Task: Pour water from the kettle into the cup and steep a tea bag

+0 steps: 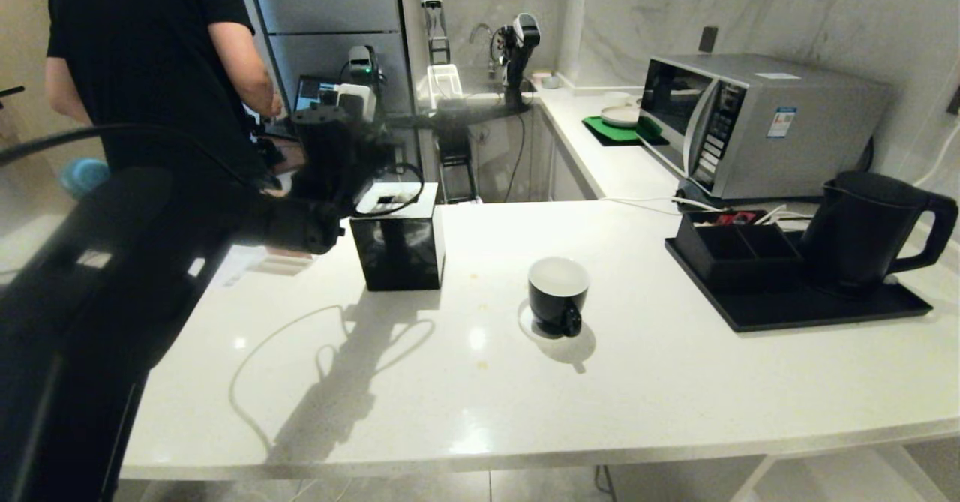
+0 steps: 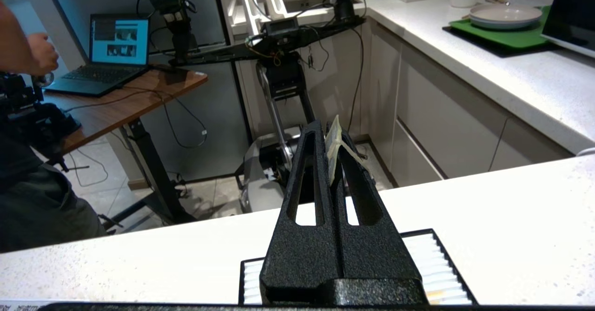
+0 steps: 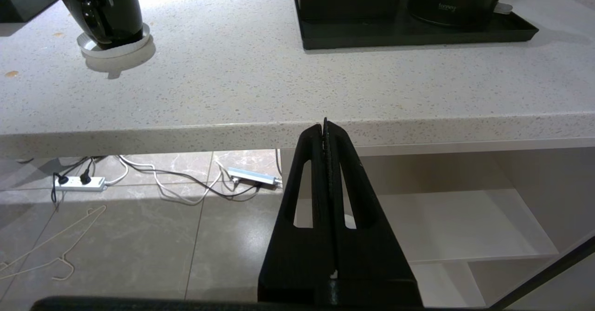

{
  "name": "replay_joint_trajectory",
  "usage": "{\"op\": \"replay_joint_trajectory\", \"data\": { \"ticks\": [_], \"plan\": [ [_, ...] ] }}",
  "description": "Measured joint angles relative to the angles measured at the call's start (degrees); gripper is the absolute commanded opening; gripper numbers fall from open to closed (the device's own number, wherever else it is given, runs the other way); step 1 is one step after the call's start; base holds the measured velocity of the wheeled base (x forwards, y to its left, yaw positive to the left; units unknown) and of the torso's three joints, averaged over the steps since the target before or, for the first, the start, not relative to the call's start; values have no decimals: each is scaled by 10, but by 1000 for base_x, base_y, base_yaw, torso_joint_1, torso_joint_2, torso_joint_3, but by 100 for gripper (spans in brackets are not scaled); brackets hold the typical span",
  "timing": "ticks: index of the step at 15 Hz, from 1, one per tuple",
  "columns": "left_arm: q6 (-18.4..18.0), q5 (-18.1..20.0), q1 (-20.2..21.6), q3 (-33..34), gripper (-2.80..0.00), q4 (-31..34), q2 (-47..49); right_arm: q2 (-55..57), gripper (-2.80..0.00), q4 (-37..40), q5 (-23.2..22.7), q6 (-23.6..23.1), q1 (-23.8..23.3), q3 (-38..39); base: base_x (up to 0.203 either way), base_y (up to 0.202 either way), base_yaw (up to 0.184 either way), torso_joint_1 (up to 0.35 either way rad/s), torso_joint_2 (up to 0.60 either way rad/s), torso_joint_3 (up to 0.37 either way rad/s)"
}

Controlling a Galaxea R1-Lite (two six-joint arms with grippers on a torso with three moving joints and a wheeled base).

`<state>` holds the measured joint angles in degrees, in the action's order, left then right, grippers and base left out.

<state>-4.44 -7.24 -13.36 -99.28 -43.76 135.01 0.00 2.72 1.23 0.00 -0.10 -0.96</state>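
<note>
The cup (image 1: 559, 292), a glossy black mug with a white inside, stands on a small coaster mid-counter; it also shows in the right wrist view (image 3: 100, 9). On a black tray (image 1: 787, 311) at the right stands the matte-black kettle (image 1: 862, 224), handle to the right. My left gripper (image 2: 331, 132) is raised over the counter's far left (image 1: 334, 134), shut on a pale tea bag (image 2: 332, 146) pinched at its tips, a string trailing off. The right gripper (image 3: 325, 125) hangs below the counter's front edge, shut and empty, out of the head view.
A black cube box of white packets sits left of the cup. A black divided organizer (image 1: 727, 247) shares the tray. A microwave (image 1: 750, 123) stands behind. The black-edged box of white packets (image 2: 432, 264) lies under my left gripper. A person (image 1: 150, 59) stands far left.
</note>
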Motion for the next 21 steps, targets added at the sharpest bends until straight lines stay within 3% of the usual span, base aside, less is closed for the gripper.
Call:
{"op": "replay_joint_trajectory", "data": {
  "ticks": [6,21],
  "plan": [
    [3,-1,0,41,-280,-49,7,0,-280,0,0,0,0,0,0,0,0,0,0,0],
    [5,0,-1,48,-280,-50,11,0,-280,0,0,0,0,0,0,0,0,0,0,0]
  ]
}}
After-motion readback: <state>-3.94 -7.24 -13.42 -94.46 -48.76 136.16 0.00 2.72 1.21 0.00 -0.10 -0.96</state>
